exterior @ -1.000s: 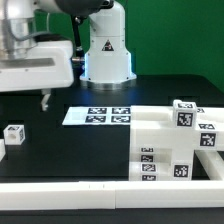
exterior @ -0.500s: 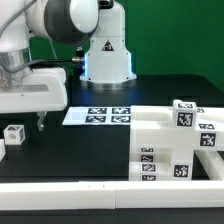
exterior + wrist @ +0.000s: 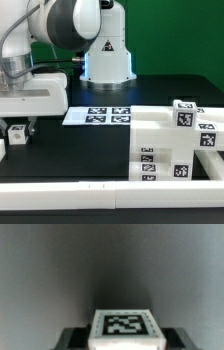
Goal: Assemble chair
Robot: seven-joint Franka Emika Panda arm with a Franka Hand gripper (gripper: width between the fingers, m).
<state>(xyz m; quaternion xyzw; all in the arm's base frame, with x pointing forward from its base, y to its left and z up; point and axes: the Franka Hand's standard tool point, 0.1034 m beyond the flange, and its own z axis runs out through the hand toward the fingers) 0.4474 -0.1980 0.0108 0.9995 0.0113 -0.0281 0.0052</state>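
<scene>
White tagged block sits between the jaws, which are clamped on it.

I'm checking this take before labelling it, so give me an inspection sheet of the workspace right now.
Surface: black table, matte.
Job's things: small tagged white block between the gripper's fingers; part-built white chair assembly at the exterior view's right.
Clutter: marker board flat near the robot base; long white rail along the front edge.
Grippers: gripper lowered around the small block, fingers either side; firm grip cannot be told.
Cables: grey ones along the robot arm.
Surroundings: green backdrop.
</scene>
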